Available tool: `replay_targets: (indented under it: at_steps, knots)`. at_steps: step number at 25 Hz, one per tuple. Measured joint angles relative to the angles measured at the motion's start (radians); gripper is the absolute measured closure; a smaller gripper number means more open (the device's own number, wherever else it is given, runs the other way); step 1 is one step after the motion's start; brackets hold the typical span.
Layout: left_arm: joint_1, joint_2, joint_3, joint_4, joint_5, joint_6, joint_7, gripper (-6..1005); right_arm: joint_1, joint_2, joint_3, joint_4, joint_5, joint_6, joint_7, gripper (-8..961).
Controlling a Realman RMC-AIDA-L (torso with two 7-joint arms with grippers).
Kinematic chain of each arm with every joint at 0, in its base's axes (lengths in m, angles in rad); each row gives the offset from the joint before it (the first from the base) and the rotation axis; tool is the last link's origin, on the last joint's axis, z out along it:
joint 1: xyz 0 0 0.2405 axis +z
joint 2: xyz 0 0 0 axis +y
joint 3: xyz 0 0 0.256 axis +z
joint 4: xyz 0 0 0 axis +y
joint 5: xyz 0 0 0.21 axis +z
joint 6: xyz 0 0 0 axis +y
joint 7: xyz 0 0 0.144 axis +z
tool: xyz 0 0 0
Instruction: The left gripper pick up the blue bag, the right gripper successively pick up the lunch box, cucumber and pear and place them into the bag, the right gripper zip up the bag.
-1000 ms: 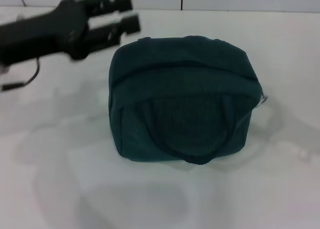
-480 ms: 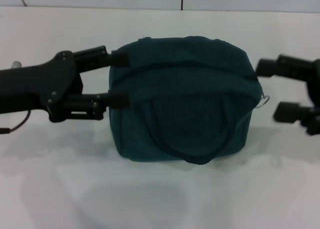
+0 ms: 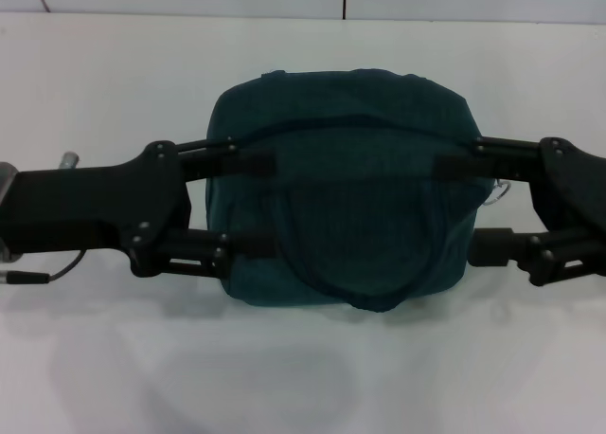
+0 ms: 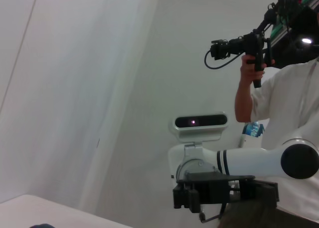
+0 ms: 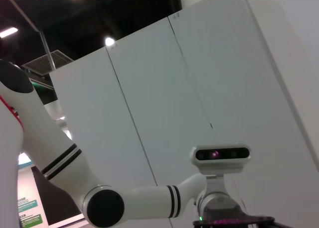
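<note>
Bag (image 3: 346,188) boxed in from both sides, bare table (image 3: 303,377) up front.
I've got left gripper (image 3: 248,205) and right gripper (image 3: 466,199) spread open, fingers straddling its ends; it lies crosswise.

No text, label, brand, number or sign can be read on anything here.

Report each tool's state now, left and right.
Left tool: open, fingers spread above the left end of the blue bag.
Right tool: open, fingers at the bag's right end.
</note>
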Motion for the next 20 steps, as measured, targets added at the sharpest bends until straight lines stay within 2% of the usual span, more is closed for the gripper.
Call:
replay_targets:
  at_steps: [20]
  knots:
    - [0.006,-0.001,-0.006,-0.034,0.016,0.000,0.028,111,0.014,0.030,-0.042,0.003,-0.014,0.058,0.002,79]
